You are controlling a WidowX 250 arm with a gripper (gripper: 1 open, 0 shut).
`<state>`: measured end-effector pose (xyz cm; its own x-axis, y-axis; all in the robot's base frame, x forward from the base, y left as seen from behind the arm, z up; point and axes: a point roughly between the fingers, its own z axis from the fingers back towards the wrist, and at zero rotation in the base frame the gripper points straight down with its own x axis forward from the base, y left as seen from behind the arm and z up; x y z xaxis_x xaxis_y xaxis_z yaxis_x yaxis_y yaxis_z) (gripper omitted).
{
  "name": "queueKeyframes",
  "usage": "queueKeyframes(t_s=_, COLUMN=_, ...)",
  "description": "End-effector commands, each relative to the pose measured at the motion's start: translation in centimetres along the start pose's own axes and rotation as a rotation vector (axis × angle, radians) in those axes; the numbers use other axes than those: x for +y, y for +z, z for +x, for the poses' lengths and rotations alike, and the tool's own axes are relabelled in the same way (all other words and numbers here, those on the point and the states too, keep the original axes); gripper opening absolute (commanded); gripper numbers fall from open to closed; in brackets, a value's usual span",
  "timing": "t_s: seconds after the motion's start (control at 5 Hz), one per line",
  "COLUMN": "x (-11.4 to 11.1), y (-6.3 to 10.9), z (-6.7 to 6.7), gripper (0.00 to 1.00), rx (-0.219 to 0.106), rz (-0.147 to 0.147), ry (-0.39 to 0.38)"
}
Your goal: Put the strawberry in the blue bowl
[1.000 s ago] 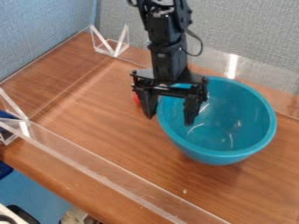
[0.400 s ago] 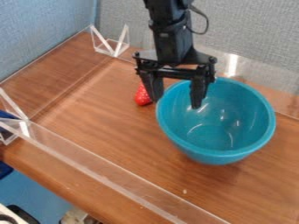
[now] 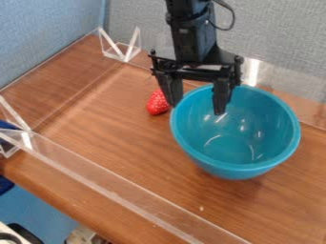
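Going by size: surface [image 3: 95,124] is brown wood, carrying everything here. Bowl [image 3: 242,143] is next, blue, upright, on the right side of the view, and the biggest loose item on it. Arm [image 3: 192,36] reaches in from the top, dark, partly over the bowl's back rim. Tool [image 3: 196,95] is at the bowl's rear left edge, fingers spread wide, nothing gripped; one finger hangs by the berry side, the other over the bowl opening. Can't tell if either touches the rim. Berry [image 3: 158,103], red, the smallest, sits on the surface just left of the bowl, outside it, partly behind the near finger. Can't tell if that finger touches it. Progress: placement not done. Left to do, my read: line up on the berry, close, lift over the rim, release inside. Containers: just the bowl. Its visible inside shows bare blue wall and floor with small glossy highlights, no berry; the tool hides a bit at the back. Risk: berry sits tight to the bowl, so a finger coming down between them could catch the rim and shove the bowl. I'd shift left clear of the rim before descending.
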<state>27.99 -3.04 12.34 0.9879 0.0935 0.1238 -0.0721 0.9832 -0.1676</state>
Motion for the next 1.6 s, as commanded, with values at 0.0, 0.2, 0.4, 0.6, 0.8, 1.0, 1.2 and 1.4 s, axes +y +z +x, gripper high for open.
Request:
queueKeyframes(t_s=0.0, x=-0.7, y=1.7, z=0.1, gripper=1.00, rx=-0.068, rz=0.002, ry=-0.029)
queueKeyframes(t_s=0.2, x=-0.9, y=1.7, z=-0.2, gripper=1.00, rx=-0.074, rz=0.007, ry=-0.039)
queueKeyframes(t_s=0.4, x=-1.2, y=1.8, z=-0.3, gripper=1.00, rx=-0.081, rz=0.010, ry=-0.048)
queueKeyframes(t_s=0.6, x=-1.4, y=1.9, z=-0.5, gripper=1.00, rx=-0.086, rz=0.013, ry=-0.054)
queueKeyframes(t_s=0.8, x=0.1, y=1.5, z=-0.1, gripper=1.00, rx=-0.086, rz=0.019, ry=-0.016)
queueKeyframes(t_s=1.0, x=2.1, y=1.3, z=0.5, gripper=1.00, rx=-0.091, rz=0.027, ry=0.035)
queueKeyframes(t_s=1.2, x=4.7, y=1.0, z=1.3, gripper=1.00, rx=-0.094, rz=0.040, ry=0.080)
queueKeyframes(t_s=1.4, x=6.8, y=0.3, z=2.2, gripper=1.00, rx=-0.096, rz=0.045, ry=0.102)
